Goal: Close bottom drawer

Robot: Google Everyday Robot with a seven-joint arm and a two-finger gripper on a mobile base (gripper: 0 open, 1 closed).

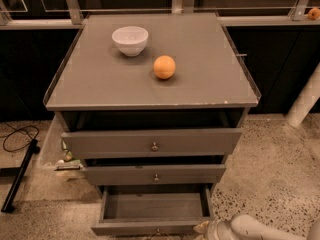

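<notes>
- Gripper low at btm edge of view, right of centre, just beside the front right corner of the bottom drawer; whether they touch can't be told, and open vs closed can't be told either.
- Arm: white, comes in from the btm right corner, lying low over the speckled floor.
- Bottom drawer is pulled well out, sticking fwd past the other two fronts; inside floor shows bare, small knob at centre of its front, cut by the btm edge of view.
- Middle drawer above it, front a bit fwd of the cabinet body, knob at centre.
- Top drawer, widest front, also out a little, dark gap betw it and the cabinet top.
- Left of cabinet on the floor: black pole and a looped cable.
- On the cabinet top: orange near the middle, apart from the white bowl, which sits toward the far left corner.
- White post leans at right edge of view, beyond the cabinet.
</notes>
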